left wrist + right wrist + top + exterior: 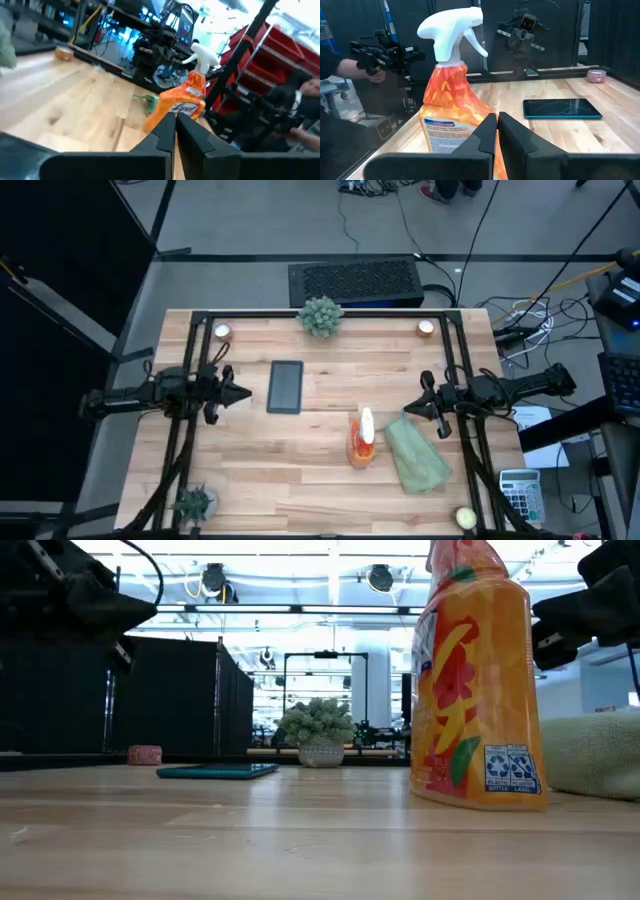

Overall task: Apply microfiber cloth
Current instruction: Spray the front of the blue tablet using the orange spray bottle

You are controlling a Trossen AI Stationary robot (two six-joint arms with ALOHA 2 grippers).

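The microfiber cloth point(415, 457) lies on the bench point(300, 470) just right of the orange spray bottle point(362, 440), near your right gripper point(412, 410). Both grippers' jaws are together; the left gripper point(243, 393) waits beside the phone point(286, 386). Part the right jaws, descend clear of the bottle, and pinch 1 cloth edge.

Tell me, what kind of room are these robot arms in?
Probably a robotics lab or workshop. A wooden table stands in a black frame, cables trail over the floor, and red shelves and more equipment show behind.

Lab: cables point(520, 315), red bins point(270, 55), rigs.
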